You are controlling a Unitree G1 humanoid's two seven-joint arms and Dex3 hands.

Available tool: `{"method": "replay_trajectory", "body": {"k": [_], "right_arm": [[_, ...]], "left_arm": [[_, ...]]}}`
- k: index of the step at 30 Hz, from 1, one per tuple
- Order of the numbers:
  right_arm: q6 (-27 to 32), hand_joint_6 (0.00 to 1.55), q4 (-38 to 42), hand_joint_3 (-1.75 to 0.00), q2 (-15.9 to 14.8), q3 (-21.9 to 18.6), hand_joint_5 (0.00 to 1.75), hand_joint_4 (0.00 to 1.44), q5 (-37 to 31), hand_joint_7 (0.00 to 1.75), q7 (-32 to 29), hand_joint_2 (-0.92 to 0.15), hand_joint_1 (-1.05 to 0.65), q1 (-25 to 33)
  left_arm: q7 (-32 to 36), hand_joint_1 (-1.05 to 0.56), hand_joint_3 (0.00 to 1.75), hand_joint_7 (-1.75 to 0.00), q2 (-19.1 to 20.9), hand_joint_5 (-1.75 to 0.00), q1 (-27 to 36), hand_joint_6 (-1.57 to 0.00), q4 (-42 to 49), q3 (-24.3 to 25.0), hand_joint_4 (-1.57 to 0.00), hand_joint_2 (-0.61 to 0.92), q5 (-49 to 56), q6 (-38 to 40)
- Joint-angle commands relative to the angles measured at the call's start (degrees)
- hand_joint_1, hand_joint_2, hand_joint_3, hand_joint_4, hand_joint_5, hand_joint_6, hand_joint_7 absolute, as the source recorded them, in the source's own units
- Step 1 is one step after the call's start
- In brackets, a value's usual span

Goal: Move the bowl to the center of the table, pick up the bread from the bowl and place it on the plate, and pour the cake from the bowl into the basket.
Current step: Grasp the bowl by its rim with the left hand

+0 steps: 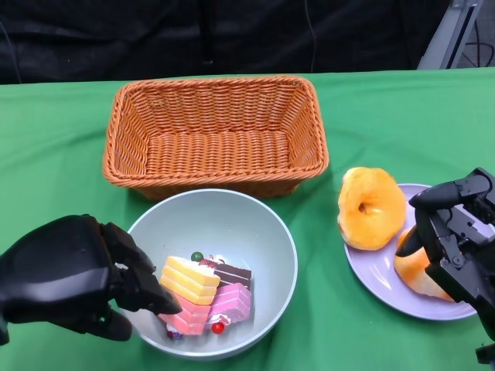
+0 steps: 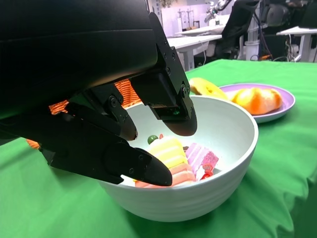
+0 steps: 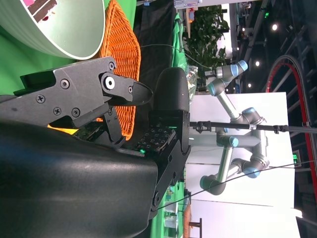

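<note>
Several cake slices lie loose in the pale bowl mid-worktop; it looks rigid, smooth, probably slippery. Left hand fingers reach over the slices in it, part open, holding nothing. Right hand fingers: cannot tell.

We are in a robotics lab or demo hall. Beyond our green-covered table hangs a black backdrop curtain. The right wrist view shows jointed silver-and-blue industrial robot arms against a white wall, with ceiling spotlights. The left wrist view shows white workbenches behind, with dark equipment on them.
</note>
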Motion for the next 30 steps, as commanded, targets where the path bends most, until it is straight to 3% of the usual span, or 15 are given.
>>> {"method": "replay_trajectory", "body": {"k": [1,13,23,30], "right_arm": [[0.34,0.71,-0.95,-0.55,0.1,-0.6,1.62,0.72,1.12,1.17,-0.02,-0.88,-0.08,0.12],[0.55,0.71,-0.73,-0.63,-0.01,-1.12,1.63,0.73,1.19,1.19,-0.08,-0.84,-0.08,-0.1],[0.43,0.71,-0.56,-0.63,-0.02,-1.31,1.63,0.72,1.09,1.18,-0.14,-0.83,-0.09,-0.38],[0.19,0.71,-0.24,-0.63,0.25,-1.27,1.63,0.72,1.38,1.18,-0.14,-0.84,-0.08,-0.59]], "left_arm": [[2.53,-0.39,0.01,0.0,2.48,0.0,0.52,-0.91,-0.19,-1.99,-0.94,0.87,1.78,1.21],[6.33,-0.43,0.0,0.0,8.26,0.0,0.62,-0.85,-0.21,-6.56,-0.88,0.85,2.6,5.34],[9.56,-0.41,0.01,0.0,9.16,0.0,1.95,-0.81,-2.66,-9.29,-0.83,0.91,4.37,10.61],[7.27,-0.38,0.02,-0.01,10.21,-0.01,0.92,-0.8,-3.13,-12.81,-0.81,0.91,1.99,12.25]]}}
